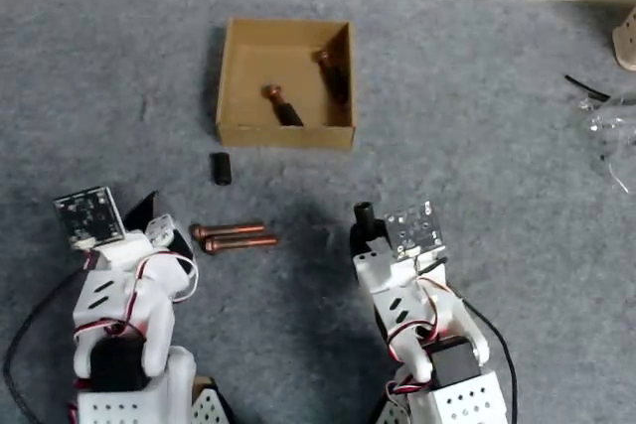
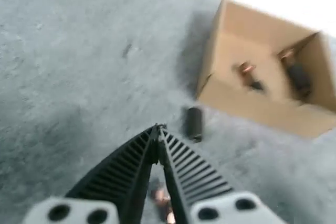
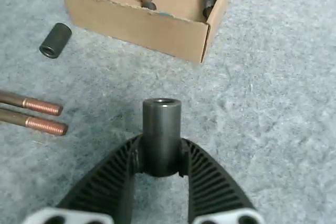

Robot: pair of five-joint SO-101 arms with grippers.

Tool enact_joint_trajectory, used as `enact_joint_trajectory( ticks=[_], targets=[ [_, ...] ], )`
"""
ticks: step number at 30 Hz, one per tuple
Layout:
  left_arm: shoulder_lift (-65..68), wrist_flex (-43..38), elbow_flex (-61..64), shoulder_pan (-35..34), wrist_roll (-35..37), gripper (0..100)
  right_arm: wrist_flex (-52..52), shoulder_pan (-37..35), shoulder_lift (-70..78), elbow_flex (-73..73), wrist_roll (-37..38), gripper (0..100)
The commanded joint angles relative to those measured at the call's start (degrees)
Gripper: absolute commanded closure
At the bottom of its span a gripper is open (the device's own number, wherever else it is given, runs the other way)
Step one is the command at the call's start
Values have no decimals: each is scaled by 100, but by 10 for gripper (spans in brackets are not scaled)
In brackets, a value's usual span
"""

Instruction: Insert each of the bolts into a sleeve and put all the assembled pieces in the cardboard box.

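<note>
High view: found two assembled pieces inside cardboard box, loose sleeve just outside its near wall, two bolts side by side nearer the arms | Left wrist view: saw left gripper pressed together, empty, over the bolt heads | Right wrist view: saw right gripper pinching held sleeve, near the bolts' threaded ends.

You see that the table is covered with a grey cloth, rough and fuzzy like felt, and the cardboard box is of plain brown paperboard, matt, with a slightly ragged edge. The bolts are copper-coloured metal with a soft shine, while the sleeve in the right gripper looks like dark, smooth, nearly matt metal. Its fingers are ribbed black plastic, and the arms are white plastic.
</note>
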Motion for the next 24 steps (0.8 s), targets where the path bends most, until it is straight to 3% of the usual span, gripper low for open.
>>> enact_joint_trajectory(
  ticks=[1,9,13,17,24],
  targets=[
    [971,35,-778,259,281,994,-268,66,31,-84,70,995],
    [5086,26,-2527,435,589,994,-268,66,31,-84,70,995],
    [6888,35,-3486,673,1512,993,-277,66,31,-84,70,995],
    [7943,299,-4084,1253,2532,993,-277,66,31,-84,70,995],
    [8752,501,-4207,1657,2989,993,-277,66,31,-84,70,995]
  ],
)
